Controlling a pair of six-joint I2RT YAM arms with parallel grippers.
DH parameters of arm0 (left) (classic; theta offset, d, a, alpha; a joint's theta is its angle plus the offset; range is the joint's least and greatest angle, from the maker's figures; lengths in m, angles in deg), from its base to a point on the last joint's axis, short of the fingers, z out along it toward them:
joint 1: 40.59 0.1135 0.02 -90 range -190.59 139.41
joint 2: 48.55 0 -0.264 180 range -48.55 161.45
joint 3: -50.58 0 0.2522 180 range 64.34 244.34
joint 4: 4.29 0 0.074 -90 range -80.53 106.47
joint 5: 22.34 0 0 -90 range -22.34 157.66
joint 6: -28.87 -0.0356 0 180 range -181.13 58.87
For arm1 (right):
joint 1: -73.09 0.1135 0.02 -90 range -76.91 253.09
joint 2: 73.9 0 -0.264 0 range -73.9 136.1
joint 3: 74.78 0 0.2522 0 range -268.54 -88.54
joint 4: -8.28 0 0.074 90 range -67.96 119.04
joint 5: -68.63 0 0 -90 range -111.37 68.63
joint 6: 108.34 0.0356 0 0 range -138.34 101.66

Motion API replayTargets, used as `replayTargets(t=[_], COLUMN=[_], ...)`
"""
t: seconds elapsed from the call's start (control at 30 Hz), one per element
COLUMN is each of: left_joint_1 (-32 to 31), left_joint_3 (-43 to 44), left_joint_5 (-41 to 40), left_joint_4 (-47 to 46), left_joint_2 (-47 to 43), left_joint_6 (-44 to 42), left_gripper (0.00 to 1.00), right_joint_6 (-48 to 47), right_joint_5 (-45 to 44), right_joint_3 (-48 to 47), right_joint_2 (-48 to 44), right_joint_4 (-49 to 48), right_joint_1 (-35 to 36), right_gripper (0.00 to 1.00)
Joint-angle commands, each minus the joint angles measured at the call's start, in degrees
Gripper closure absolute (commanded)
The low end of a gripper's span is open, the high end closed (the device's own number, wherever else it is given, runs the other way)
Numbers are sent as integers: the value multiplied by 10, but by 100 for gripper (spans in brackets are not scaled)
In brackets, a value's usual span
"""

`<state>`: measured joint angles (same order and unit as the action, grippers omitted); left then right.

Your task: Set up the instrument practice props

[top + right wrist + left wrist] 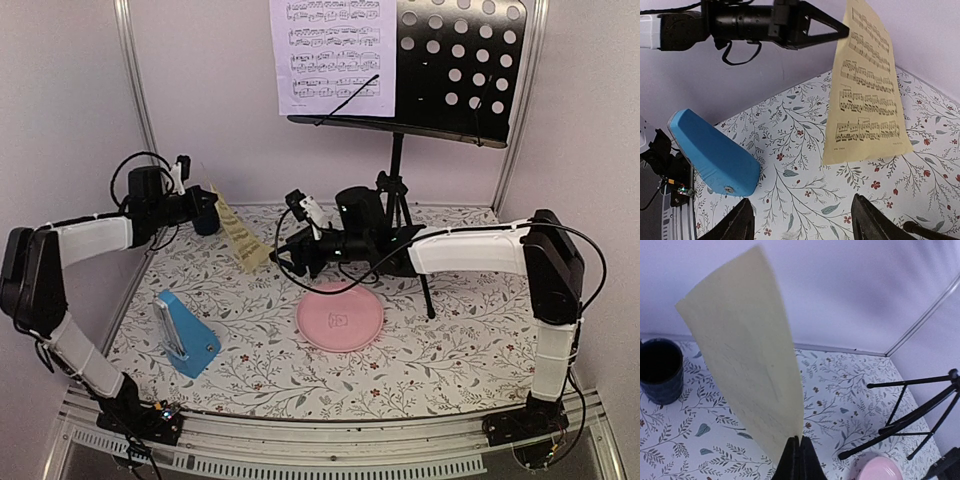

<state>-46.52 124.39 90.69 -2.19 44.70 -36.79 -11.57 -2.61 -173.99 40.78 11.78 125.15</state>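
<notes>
Your left claw is pressed together on the upper edge of the yellow sheet, pinching it; the paper hangs down from the fingers, well to the back-left of the pink plate, its printed face turned toward the plate's side; whether its lower edge touches the floral cloth you cannot tell. Your right claw is spread wide and holds nothing; it hovers well above the cloth just behind the plate's back-left rim. The blue metronome stands on the cloth well to the left of the plate, slightly nearer to you. The dark blue cup sits back-left of the plate, beyond the yellow sheet. Behind the plate stands the black music stand; the lilac sheet rests on the left half of its perforated desk.
</notes>
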Motion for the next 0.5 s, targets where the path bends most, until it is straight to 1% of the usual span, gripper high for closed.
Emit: replayTargets(t=[0.0, 0.13, 0.3, 0.33, 0.47], left_joint_1=[-26, -38, -73, -79, -92], left_joint_3=[-34, -40, -15, -11, -4], left_joint_5=[24, 62, 100, 115, 184], left_joint_4=[8, 49, 139, 158, 190], left_joint_2=[-95, -164, -245, -259, -305], left_joint_6=[-30, -46, -70, -74, -79], left_gripper=[100, 100, 100, 100, 100], right_joint_6=[-13, -23, -34, -34, -22], right_joint_5=[2, 7, 0, 2, 20], right_joint_3=[65, 118, 217, 237, 284], right_joint_2=[-53, -105, -181, -195, -233], right_joint_4=[-50, -67, -118, -137, -161], right_joint_1=[-5, -5, -11, -13, -33], right_gripper=[29, 24, 19, 18, 14])
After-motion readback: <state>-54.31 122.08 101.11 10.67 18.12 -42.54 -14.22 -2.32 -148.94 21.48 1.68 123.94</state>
